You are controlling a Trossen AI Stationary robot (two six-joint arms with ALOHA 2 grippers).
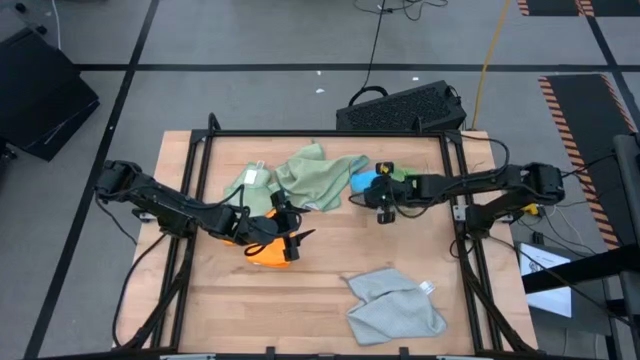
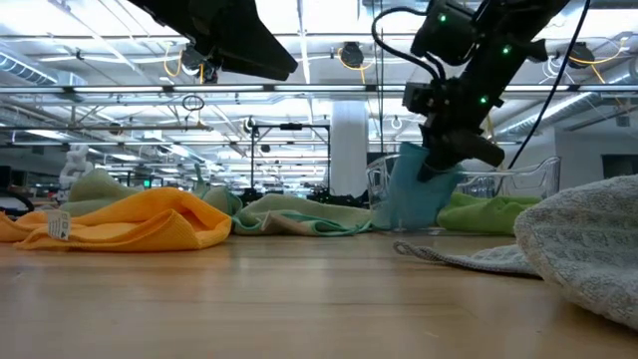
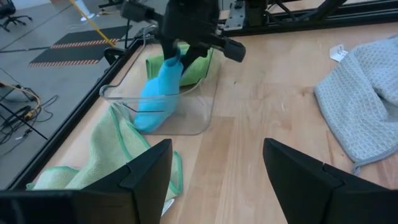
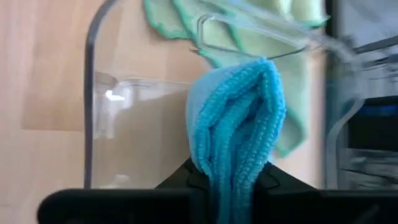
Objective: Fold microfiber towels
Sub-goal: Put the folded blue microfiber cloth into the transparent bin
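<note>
High view, from the left side across: the left end effector hangs over the orange towel, which lies crumpled on the counter left of centre. The left wrist view shows its fingers spread wide with nothing between them.

Behind the orange towel, toward the far edge, two pale sage green towels lie spread and partly overlapping, one carrying a white tag.

Right of those, the right end effector is closed on the bright blue towel. In the right wrist view the blue cloth is bunched and pinched between the fingers, hanging over the clear plastic tray. The low view shows it dangling from the end effector, its lower end down in the tray. A bright green towel sits in the tray's far end, just beside the blue one.

Nearest the front edge, right of centre, the light grey towel lies rumpled, well apart from the rest.
</note>
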